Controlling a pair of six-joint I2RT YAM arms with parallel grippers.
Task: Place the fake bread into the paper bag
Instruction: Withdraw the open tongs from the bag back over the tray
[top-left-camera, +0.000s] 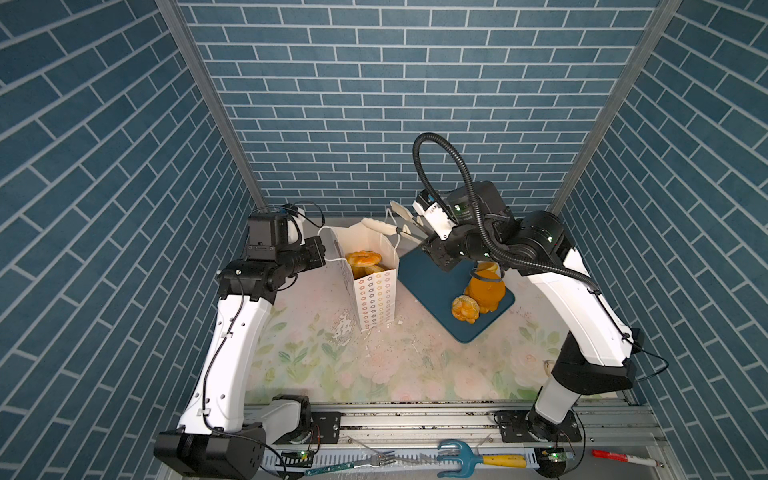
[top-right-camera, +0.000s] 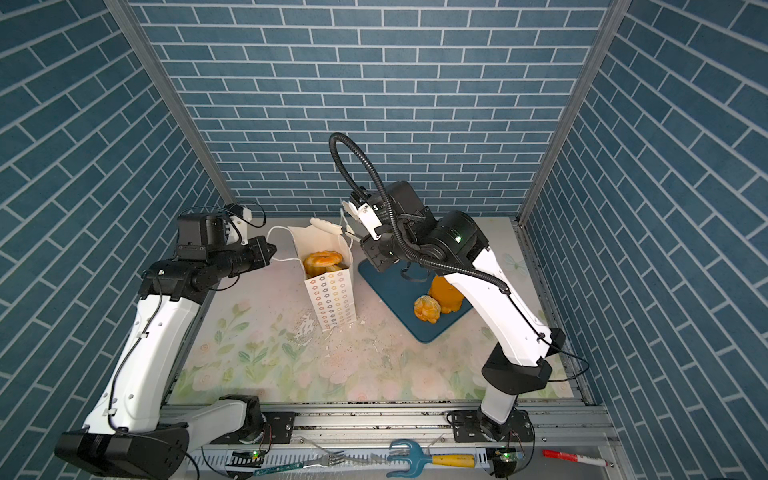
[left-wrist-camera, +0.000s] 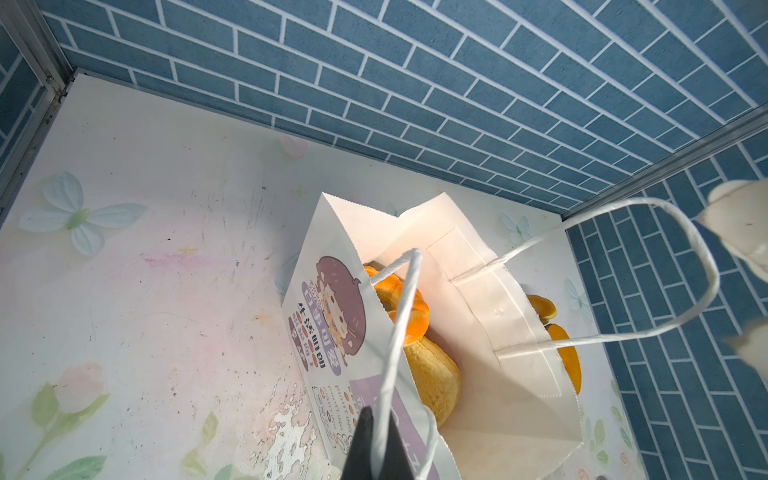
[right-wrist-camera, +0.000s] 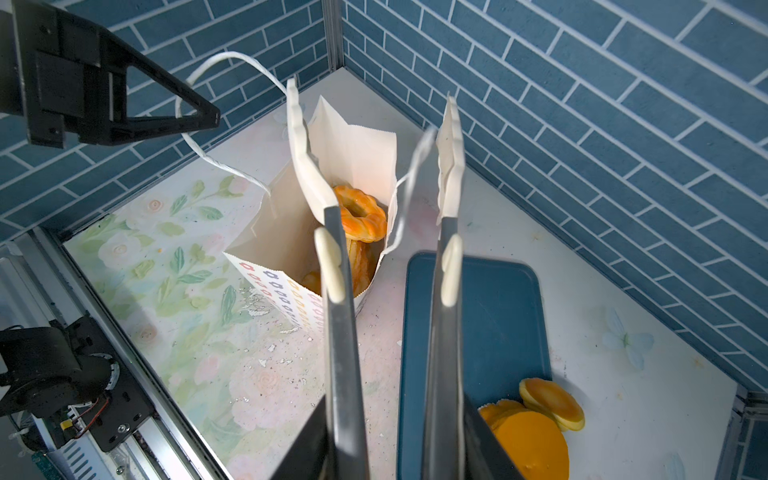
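Left end effector (right-wrist-camera: 208, 118) pinches bag handle (right-wrist-camera: 195, 79).

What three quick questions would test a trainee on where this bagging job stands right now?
1. True or false: the left gripper is shut on the paper bag by its cord handle.
2. Which piece lies topmost inside the bag? A) an oval loaf B) the ring doughnut C) a croissant
3. Where does the fake bread that is not yet bagged sit?

Key:
1. True
2. B
3. On the blue tray, beside the bag
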